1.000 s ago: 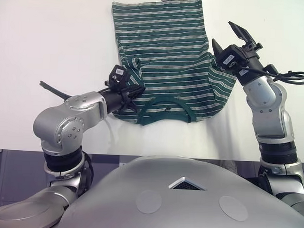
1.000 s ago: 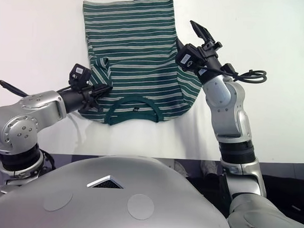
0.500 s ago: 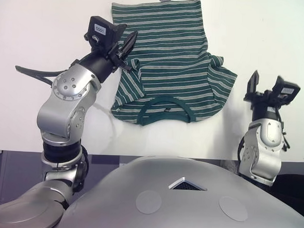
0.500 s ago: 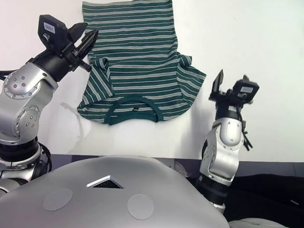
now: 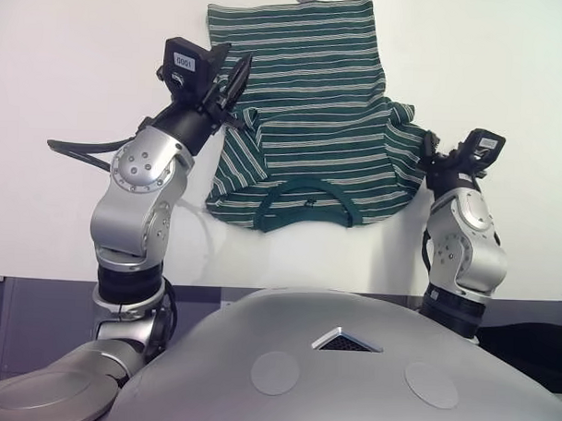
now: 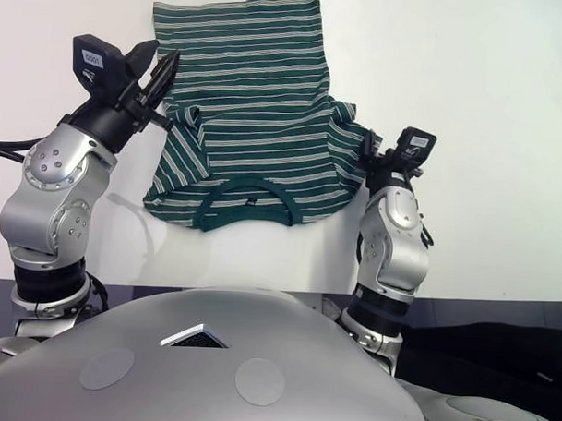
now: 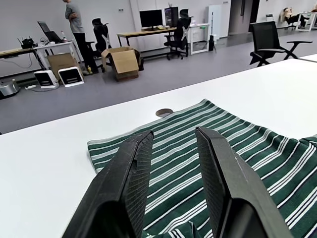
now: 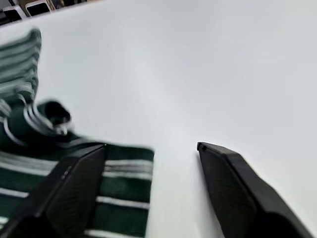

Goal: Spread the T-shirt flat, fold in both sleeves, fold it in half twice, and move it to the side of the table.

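Observation:
A green T-shirt with white stripes [image 5: 303,100] lies on the white table [image 5: 74,65], collar [image 5: 304,197] nearest me. Its left sleeve [image 5: 239,140] is turned in over the body, and the right sleeve [image 5: 403,145] sticks out, rumpled. My left gripper [image 5: 234,66] hangs raised over the shirt's left edge, open with a narrow gap and holding nothing [image 7: 174,134]. My right gripper [image 5: 429,149] sits low at the right sleeve's outer edge. It is open wide [image 8: 151,146], with one finger over the striped cloth and the other over bare table.
A small round grey fitting [image 7: 164,112] is set in the table just beyond the shirt's hem. White tabletop lies free on both sides of the shirt. Past the far edge is an office floor with desks, chairs and boxes.
My left gripper let go of the shirt near the collar and rose over its left edge. My right arm swung away from the right sleeve, then came back low beside it.

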### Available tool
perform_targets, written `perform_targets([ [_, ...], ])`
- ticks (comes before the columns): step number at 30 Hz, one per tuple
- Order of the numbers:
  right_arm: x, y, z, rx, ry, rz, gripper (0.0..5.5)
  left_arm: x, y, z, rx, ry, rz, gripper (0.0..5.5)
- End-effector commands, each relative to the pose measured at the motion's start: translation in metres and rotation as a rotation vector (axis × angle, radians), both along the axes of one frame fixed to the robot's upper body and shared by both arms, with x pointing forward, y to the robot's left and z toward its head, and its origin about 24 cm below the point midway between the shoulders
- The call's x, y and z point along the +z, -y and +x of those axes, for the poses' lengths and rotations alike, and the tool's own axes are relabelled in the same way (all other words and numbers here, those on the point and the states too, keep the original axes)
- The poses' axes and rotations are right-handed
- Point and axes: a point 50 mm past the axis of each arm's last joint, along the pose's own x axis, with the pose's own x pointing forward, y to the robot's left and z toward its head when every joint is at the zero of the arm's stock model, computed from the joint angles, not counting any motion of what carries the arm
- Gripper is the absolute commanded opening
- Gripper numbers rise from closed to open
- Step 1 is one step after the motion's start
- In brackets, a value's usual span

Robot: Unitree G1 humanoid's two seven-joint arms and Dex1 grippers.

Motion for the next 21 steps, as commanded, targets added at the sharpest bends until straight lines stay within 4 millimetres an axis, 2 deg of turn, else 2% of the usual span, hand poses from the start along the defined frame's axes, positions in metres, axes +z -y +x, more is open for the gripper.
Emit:
perform_targets([
  [1, -0.013, -0.010, -0.005, 0.012, -0.094, 0.021, 2.71, -0.003, 0.005, -0.007, -0.022, -0.010, -0.001, 1.58],
  [14, -0.013, -0.008, -0.003, -0.026, -0.099, -0.005, 0.09, -0.007, 0.003, -0.006, -0.013, -0.023, 0.009, 1.58],
  [16, -0.009, -0.007, -0.002, -0.024, -0.071, -0.040, 0.01, -0.008, 0.002, -0.007, -0.013, -0.028, 0.011, 1.58],
  [21, 0.021, -0.017, -0.001, 0.165, 0.083, -0.269, 0.01, -0.016, -0.004, -0.006, 0.008, -0.048, 0.044, 1.58],
])
